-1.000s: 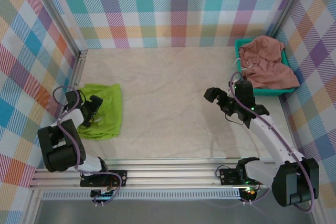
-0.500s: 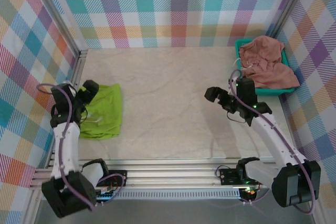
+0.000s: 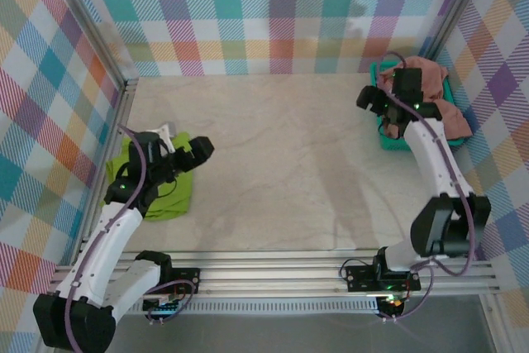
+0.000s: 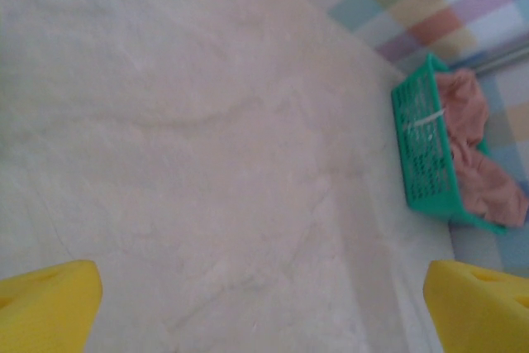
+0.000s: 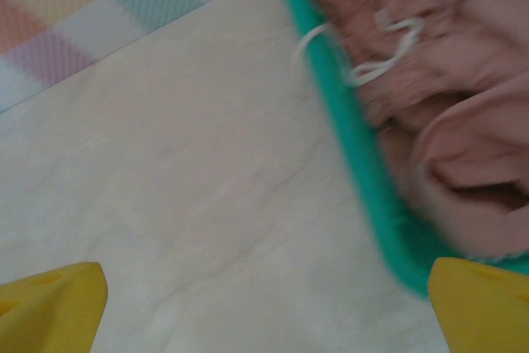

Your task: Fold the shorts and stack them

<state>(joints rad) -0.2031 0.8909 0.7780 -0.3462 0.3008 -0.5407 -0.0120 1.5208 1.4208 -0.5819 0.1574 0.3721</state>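
The lime green shorts (image 3: 169, 200) lie folded at the table's left edge. My left gripper (image 3: 197, 151) hangs open just past their right side, over bare table. In the left wrist view the left gripper (image 4: 264, 320) has nothing between its yellow fingertips (image 4: 45, 303). The salmon pink shorts (image 3: 426, 69) are heaped in the teal basket (image 3: 390, 136) at the back right. My right gripper (image 3: 374, 102) is open at the basket's left rim. In the right wrist view the right gripper (image 5: 264, 312) is over bare table beside the rim (image 5: 347, 146), near the pink shorts (image 5: 438, 80) and their white drawstring (image 5: 380, 51).
Plaid walls close in the back and both sides. A metal rail (image 3: 273, 274) runs along the near edge, with both arm bases on it. The left wrist view also shows the basket (image 4: 426, 155) with the pink shorts (image 4: 479, 163) far across the pale table (image 4: 207, 121).
The left gripper lifted off the green shorts and swung right over the table. The right gripper travelled back and right to the basket's left rim. Both stayed open.
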